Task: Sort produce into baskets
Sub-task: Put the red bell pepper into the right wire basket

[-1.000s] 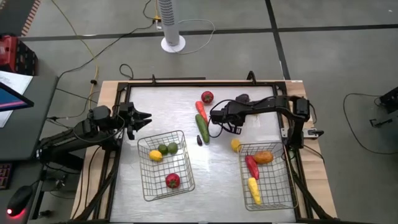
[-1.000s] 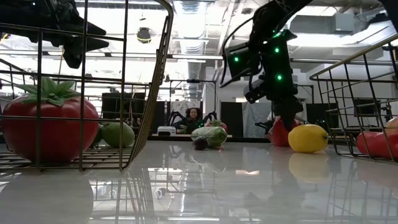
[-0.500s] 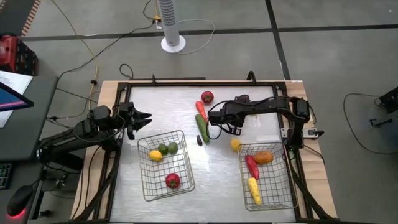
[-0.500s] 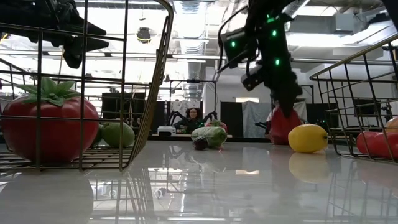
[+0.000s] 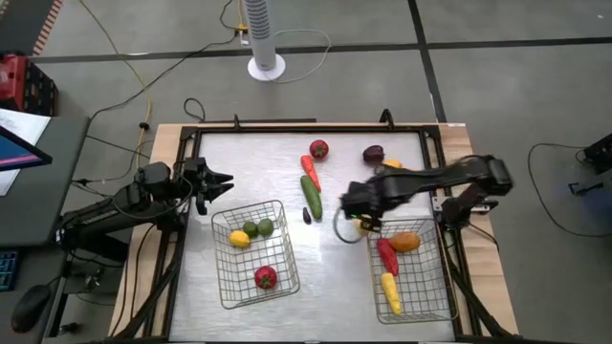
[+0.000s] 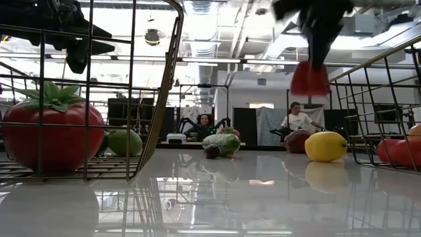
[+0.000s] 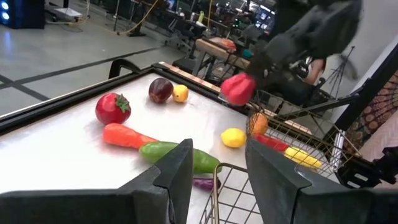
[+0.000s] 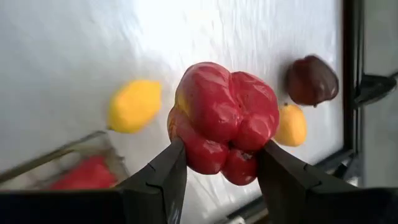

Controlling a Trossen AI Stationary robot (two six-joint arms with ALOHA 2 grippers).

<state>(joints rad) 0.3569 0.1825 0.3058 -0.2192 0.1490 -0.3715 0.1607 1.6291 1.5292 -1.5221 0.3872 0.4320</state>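
My right gripper (image 5: 356, 203) is shut on a red bell pepper (image 8: 224, 118) and hangs above the table, just beyond the right wire basket (image 5: 409, 268). The low view shows the pepper (image 6: 309, 79) high above the table top. A lemon (image 5: 362, 224) lies on the table below the gripper. My left gripper (image 5: 222, 183) stands open at the table's left, beyond the left basket (image 5: 253, 253), and touches nothing. My right gripper pinches the red pepper between its two fingers (image 8: 165, 171), one on each of two opposite sides (image 8: 186, 146). The fingers come from above, pointing steeply down. The pepper is lifted clear of the table and sticks out below the fingertips.
On the table lie a tomato (image 5: 318, 148), a carrot (image 5: 309, 170), a cucumber (image 5: 312, 196), a small dark piece (image 5: 307, 215), a maroon piece (image 5: 373, 154) and a small yellow one (image 8: 291, 124). The left basket holds a tomato (image 5: 266, 277); the right holds a yellow corn (image 5: 390, 291).
My right gripper has risen from the table with the red pepper and swung toward the near right, toward the right basket. The pepper, which stood on the table, now hangs lifted clear.
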